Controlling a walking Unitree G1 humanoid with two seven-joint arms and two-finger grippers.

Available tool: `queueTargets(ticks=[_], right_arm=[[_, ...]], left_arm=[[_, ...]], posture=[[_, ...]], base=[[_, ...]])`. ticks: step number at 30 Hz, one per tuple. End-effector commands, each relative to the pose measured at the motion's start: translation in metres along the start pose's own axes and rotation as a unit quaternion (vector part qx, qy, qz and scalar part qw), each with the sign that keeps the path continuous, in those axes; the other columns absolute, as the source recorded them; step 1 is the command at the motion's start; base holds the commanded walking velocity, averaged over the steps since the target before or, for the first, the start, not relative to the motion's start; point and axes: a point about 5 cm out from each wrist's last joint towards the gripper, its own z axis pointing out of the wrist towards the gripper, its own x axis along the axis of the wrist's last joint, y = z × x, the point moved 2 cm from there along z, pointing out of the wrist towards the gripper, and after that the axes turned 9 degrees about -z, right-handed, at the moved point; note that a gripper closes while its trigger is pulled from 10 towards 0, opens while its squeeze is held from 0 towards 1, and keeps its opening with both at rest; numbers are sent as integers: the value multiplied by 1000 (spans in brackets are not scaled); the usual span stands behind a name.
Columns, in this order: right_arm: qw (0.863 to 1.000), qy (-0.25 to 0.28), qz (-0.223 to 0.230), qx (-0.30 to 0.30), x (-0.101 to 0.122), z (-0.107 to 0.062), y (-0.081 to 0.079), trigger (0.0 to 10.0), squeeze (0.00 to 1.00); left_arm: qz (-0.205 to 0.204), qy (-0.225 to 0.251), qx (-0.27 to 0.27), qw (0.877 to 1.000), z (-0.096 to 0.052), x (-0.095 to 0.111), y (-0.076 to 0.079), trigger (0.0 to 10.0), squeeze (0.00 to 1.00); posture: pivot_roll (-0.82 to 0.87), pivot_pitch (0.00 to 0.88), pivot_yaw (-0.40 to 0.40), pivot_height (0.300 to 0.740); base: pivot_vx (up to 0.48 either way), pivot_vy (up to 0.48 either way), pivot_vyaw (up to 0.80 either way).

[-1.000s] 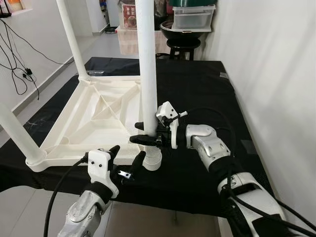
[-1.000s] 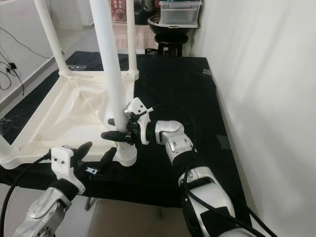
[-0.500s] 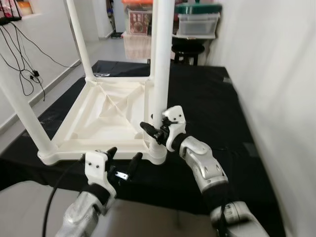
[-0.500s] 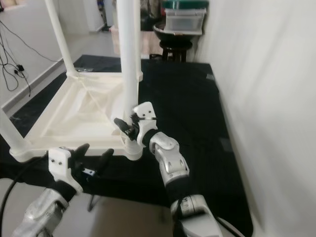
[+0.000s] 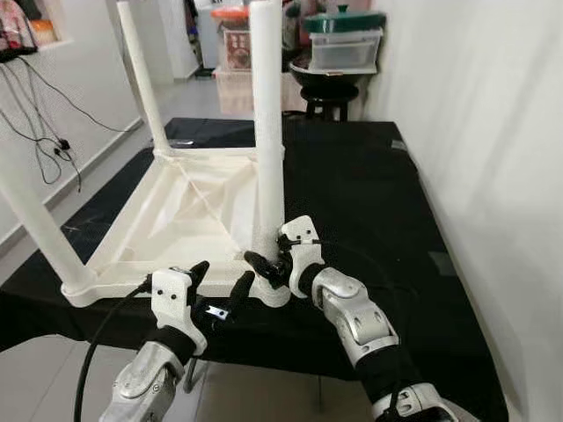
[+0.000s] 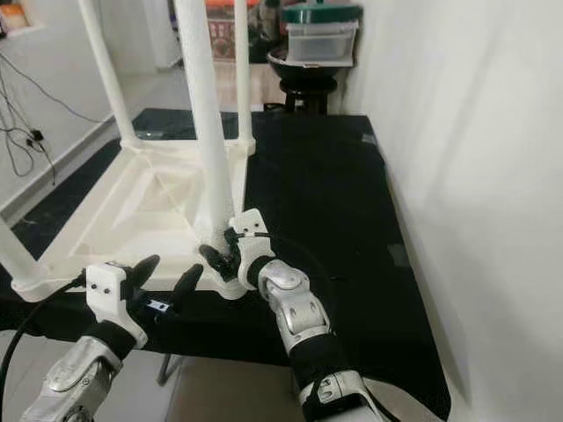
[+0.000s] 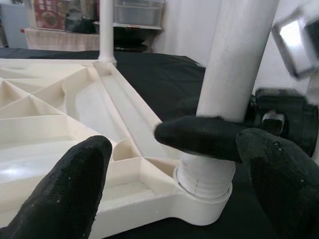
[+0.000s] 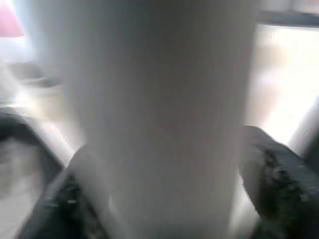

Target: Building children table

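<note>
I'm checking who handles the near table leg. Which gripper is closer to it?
Right. The right gripper clasps the near leg just above its socket; the left gripper hovers open beside the corner, apart from it.

Bright even daylight, right wrist view blurred

The right silver arm rises from the lower right of the head view, its elbow bent and forearm angled up-left toward the centre, where the right gripper (image 5: 266, 264) has its two long black fingers closed around the base of the upright white plastic table leg (image 5: 266, 132). The left silver arm enters from the lower left, its left gripper (image 5: 218, 286) low at centre-left with both black fingers spread apart and empty.
</note>
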Motion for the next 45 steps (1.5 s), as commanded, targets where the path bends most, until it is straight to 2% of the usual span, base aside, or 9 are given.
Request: queueTargets(ticks=[1,4,5,13,16,41,42,44,45], right_arm=[[989,70,-61,116,39,1,-4,10000,996],[978,83,-91,166,48,-2,-1,10000,996],[973,87,-103,190,52,-3,3,10000,0],[956,66,-99,270,56,-2,13,10000,0],[955,66,-90,276,57,-2,16,0,0],[997,-60,-11,-50,-14,-1,-11,0,0],[997,-61,-12,-54,-11,1,-11,10000,0],[998,-49,-12,-37,-3,5,-10,10000,31],[999,-37,-10,-18,2,8,-10,10000,992]], left_arm=[[-3,-6,3,1000,1,-1,-4,10000,0],[-3,-6,3,1000,2,-1,-4,10000,0],[-3,-7,3,1000,2,-2,-3,10000,0],[-4,-7,4,1000,3,-3,-3,10000,0],[-4,-7,4,1000,4,-3,-3,10000,0],[-8,-5,3,1000,0,1,-2,10000,0],[-6,-4,5,1000,0,1,-3,10000,0],[-5,-3,8,1000,0,1,-3,10000,0],[-5,-3,8,1000,0,1,-3,10000,0]], posture=[[1,5,7,740],[1,5,7,740],[7,0,2,740],[20,0,-6,740],[21,0,-6,740],[7,25,-7,740],[14,23,-6,740],[14,23,-6,740],[18,19,-5,740]], base=[[0,0,0],[0,0,0],[0,0,0],[0,0,0],[0,0,0],[0,0,0],[0,0,0],[0,0,0],[0,0,0]])
